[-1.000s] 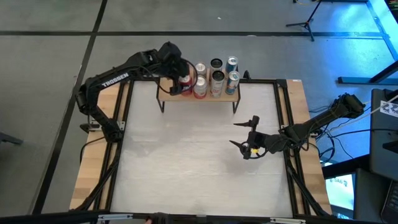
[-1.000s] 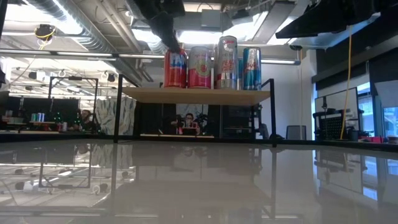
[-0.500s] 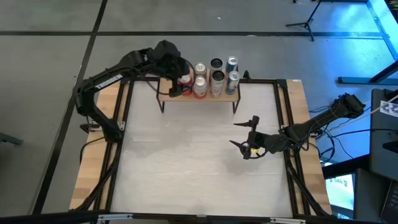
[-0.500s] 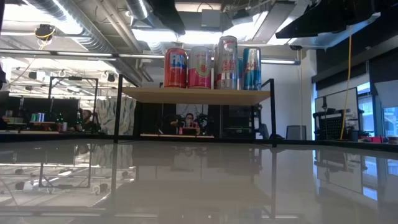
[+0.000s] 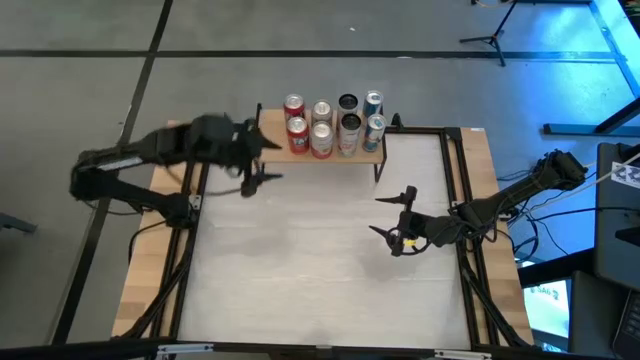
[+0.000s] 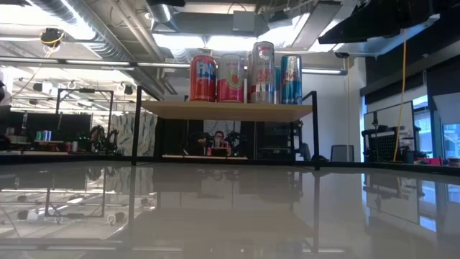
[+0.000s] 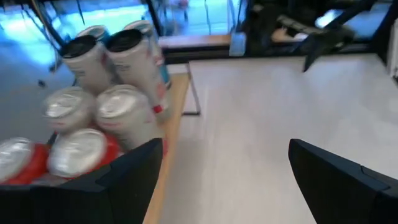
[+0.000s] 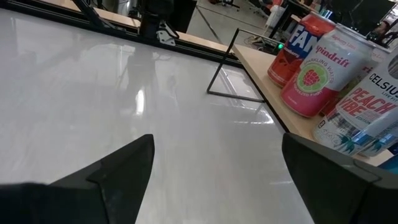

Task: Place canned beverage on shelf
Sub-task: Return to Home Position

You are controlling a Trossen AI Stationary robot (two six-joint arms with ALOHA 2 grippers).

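The shelf (image 6: 226, 110) stands at the far edge of the worktop (image 5: 320, 290), about midway along it and a little toward the left side. It carries eight cans in two rows of four, all upright and packed close. In the row nearer the worktop's middle stand, from the shelf's left end, the red can (image 5: 299, 130), the pink-and-white can (image 5: 320, 136), the silver can (image 5: 350, 125) and the blue can (image 5: 375, 126). Behind each, toward the far edge, stands a can of the same kind. The low view shows four cans side by side on the light-wood board, the silver one the tallest, and below the board, in the room beyond, a seated person (image 6: 218, 141). The left pincer (image 5: 266, 162) hovers just off the shelf's left end, over the worktop near its far left corner. It is released, its fingers (image 7: 127, 180) spread wide with nothing between them, and its wrist view frames bare worktop, with the cans and the shelf's edge off to one side. The right pincer (image 5: 388, 214) hangs over the worktop's right half, well apart from the shelf and nearer the right edge than the middle. It too is released and empty. Its wrist view looks across the glossy worktop to the shelf, with the red, pink-and-white and silver cans in a line.
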